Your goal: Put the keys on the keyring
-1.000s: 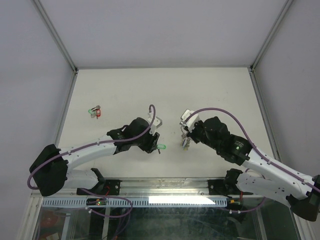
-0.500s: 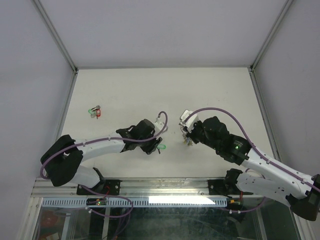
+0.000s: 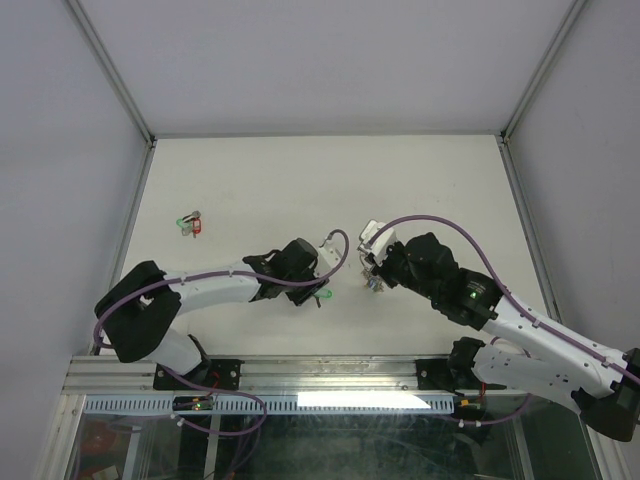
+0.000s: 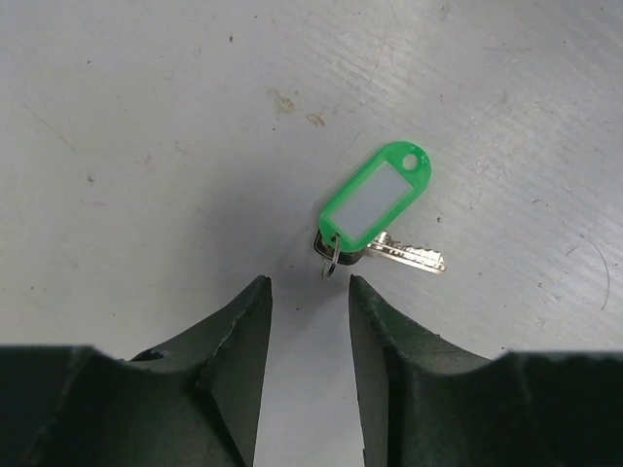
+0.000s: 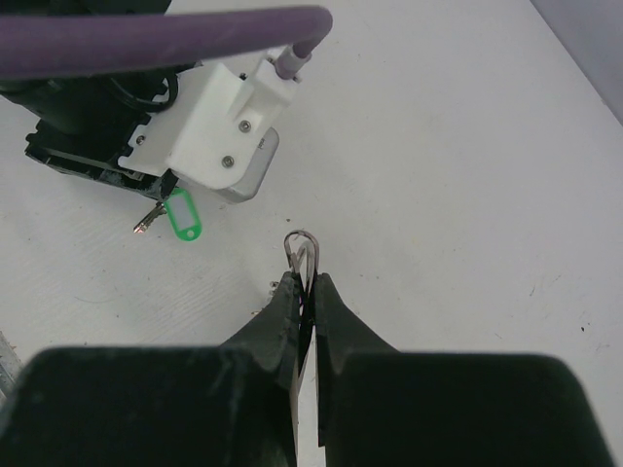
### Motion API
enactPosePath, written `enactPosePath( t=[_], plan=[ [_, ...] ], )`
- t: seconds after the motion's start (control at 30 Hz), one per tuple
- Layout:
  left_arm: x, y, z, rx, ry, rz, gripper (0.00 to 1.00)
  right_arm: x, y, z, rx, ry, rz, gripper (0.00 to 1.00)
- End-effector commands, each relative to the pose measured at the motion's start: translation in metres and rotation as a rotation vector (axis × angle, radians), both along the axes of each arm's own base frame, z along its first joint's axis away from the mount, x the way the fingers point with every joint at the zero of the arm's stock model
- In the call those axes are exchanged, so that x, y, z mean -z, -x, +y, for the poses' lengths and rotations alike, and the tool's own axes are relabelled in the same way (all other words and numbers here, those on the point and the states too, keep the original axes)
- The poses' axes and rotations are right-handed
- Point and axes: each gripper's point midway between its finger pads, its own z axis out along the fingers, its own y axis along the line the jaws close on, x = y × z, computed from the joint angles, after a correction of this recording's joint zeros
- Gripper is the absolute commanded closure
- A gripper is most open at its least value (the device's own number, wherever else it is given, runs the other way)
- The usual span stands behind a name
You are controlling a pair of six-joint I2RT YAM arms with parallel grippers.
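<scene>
Nearest the bases, the left gripper (image 4: 309, 284) hangs low with its jaws apart and nothing between them. It sits just short of the green-tagged key (image 4: 375, 204), which lies flat on the table (image 3: 400, 180) with its small loop toward the fingers. Just beyond, to the right, the right gripper (image 5: 306, 282) is clenched on the keyring (image 5: 301, 236), the thin wire loop poking out past its fingertips. Farther off to the left sits a green and red cluster (image 3: 189, 223), well apart. The flat key could skid away under a shallow pinch, or the jaws might catch only the tag. The slim ring may also twist in its grip.
</scene>
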Motion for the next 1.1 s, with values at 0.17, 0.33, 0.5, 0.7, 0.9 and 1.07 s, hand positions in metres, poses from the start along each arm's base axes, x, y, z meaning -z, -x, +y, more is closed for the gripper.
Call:
enactPosePath(
  t=[0.17,0.33,0.5,0.7,0.9,1.07],
  plan=[
    [-0.014,-0.011,-0.027,0.087,0.029,-0.077,0.67,-0.036,-0.005,0.005,0.006,-0.099,-0.070,1.00],
    [-0.010,-0.011,-0.029,0.101,0.017,-0.072,0.71,-0.035,-0.005,0.004,0.007,-0.097,-0.071,1.00],
    [-0.008,-0.010,-0.030,0.116,0.011,-0.069,0.85,-0.035,-0.006,0.002,0.012,-0.093,-0.076,1.00],
    [-0.016,-0.007,-0.031,0.118,0.034,-0.071,1.00,-0.035,-0.005,-0.001,0.020,-0.089,-0.077,1.00],
    [-0.063,-0.011,-0.031,0.067,0.137,-0.147,1.00,-0.040,-0.005,-0.004,0.028,-0.099,-0.094,1.00],
    [-0.105,-0.011,-0.027,0.017,0.242,-0.215,1.00,-0.048,-0.005,-0.005,0.027,-0.121,-0.112,1.00]
  ],
)
